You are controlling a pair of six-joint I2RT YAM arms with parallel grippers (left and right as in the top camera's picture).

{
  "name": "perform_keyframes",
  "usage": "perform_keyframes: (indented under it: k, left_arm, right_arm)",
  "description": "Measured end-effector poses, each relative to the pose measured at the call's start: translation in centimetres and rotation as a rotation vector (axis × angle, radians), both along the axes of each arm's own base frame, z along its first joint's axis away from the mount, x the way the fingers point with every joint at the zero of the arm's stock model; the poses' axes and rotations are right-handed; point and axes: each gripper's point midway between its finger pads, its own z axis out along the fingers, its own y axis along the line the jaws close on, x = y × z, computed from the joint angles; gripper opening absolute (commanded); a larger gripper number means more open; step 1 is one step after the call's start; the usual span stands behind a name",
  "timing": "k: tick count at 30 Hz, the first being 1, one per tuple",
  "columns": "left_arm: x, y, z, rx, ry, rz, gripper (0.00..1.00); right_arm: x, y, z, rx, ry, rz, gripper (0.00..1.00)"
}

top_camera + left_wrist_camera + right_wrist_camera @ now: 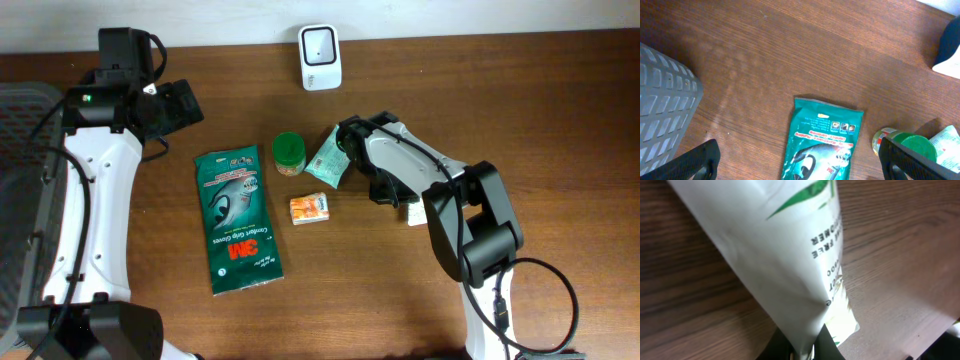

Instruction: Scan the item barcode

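Observation:
A white pouch with green print [324,160] is pinched at its edge by my right gripper [344,157], which is shut on it. In the right wrist view the pouch [785,255] fills the middle, tilted over the wood, with my right gripper [807,350] closed on its lower end. The white barcode scanner [320,57] stands at the back edge of the table, apart from the pouch. My left gripper [186,100] hangs open at the far left, above the table; in its own view the left gripper [800,161] holds nothing.
A green 3M glove packet [237,220] lies left of centre. A green-lidded jar [288,153] stands just left of the pouch. A small orange box [310,208] lies below it. A grey basket [20,170] sits at the left edge.

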Motion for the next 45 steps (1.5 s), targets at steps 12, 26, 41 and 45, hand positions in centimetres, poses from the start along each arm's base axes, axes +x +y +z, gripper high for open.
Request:
perform_keyframes:
  k: [12,26,41,45]
  left_arm:
    - [0.0,0.0,0.0,0.0,0.0,0.0,0.99]
    - [0.0,0.0,0.0,0.0,0.0,0.0,0.99]
    - [0.0,0.0,0.0,0.0,0.0,0.0,0.99]
    - [0.0,0.0,0.0,0.0,0.0,0.0,0.99]
  right_arm:
    - [1.4,4.8,7.5,0.678,-0.013,0.173,0.04]
    - [-0.9,1.1,2.7,1.121,0.017,0.027,0.05]
    - [-0.3,-4.7,1.3,0.986,-0.038,-0.038,0.66]
    - [1.6,-4.9,2.9,0.986,-0.089,0.061,0.74]
